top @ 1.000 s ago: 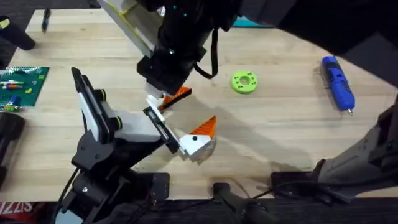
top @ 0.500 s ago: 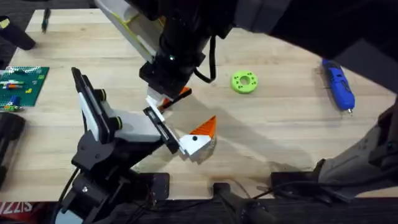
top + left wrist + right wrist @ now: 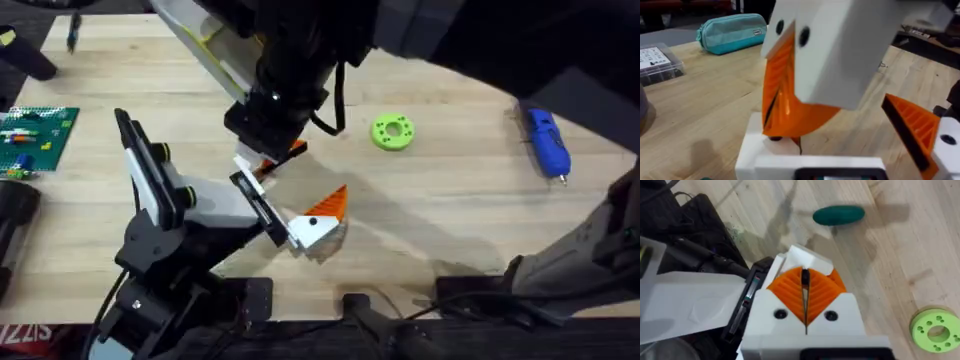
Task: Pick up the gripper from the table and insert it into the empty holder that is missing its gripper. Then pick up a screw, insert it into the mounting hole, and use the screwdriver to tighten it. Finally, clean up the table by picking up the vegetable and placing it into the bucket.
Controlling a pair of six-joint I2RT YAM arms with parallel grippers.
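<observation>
- The right gripper [image 3: 805, 299] reached across to the left of the table's [image 3: 450, 210] middle, its orange ribbed pads [image 3: 787, 292] pressed together.
- The pads were clamped on the gripper [image 3: 290, 150], whose orange end stuck out sideways from under the white fingers in the overhead view.
- The held gripper hung just over the holder [image 3: 225, 205], close to the thin black plate at its end; whether the two touched could not be told.
- The holder sat at the tip of the black-and-white jointed arm [image 3: 150, 215], which rose from the table's near-left corner.
- An orange wedge on a white block [image 3: 318, 222] lay just beside the holder's end, on the side toward the table's right edge.
- A green ring [image 3: 393, 131] lay flat beyond the middle, well apart from the holder.
- The screwdriver [image 3: 545, 135] lay near the right edge, its metal tip pointing toward the near edge.
- A dark green vegetable [image 3: 838, 215] lay on the bare wood in the right wrist view.
- A green studded board [image 3: 35, 135] sat at the left edge.
- Whether the left gripper was open or closed could not be told.
</observation>
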